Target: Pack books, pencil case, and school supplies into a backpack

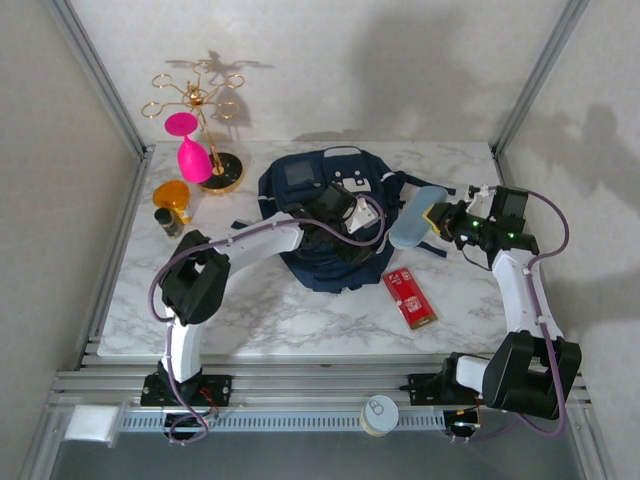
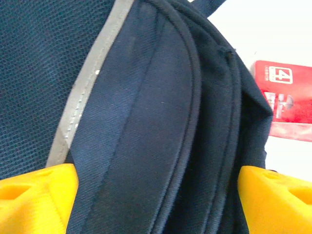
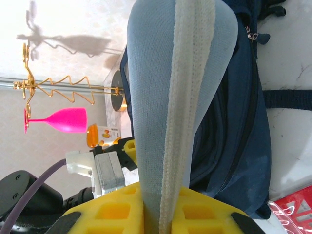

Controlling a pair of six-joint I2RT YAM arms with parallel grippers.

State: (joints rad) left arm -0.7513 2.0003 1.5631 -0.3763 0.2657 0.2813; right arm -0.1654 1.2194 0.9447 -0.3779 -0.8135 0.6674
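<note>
The pencil case (image 3: 170, 97), pinched in the right gripper (image 3: 153, 207) at frame bottom, could snag on the backpack (image 3: 234, 141) rim and slip (the left gripper (image 2: 156, 200) gapes wide, gripping nothing).

Matt woven-cloth backpack (image 2: 146, 122); soft cloth pencil case (image 3: 153, 73).

A "4" is printed on the red pack (image 2: 287, 100).

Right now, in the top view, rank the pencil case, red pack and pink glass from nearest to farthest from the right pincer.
1. Pencil case: clamped in the right pincer, sticking out to its left.
2. Red pack: lying loose, toward the near side.
3. Pink glass: far left, at the back.
</note>
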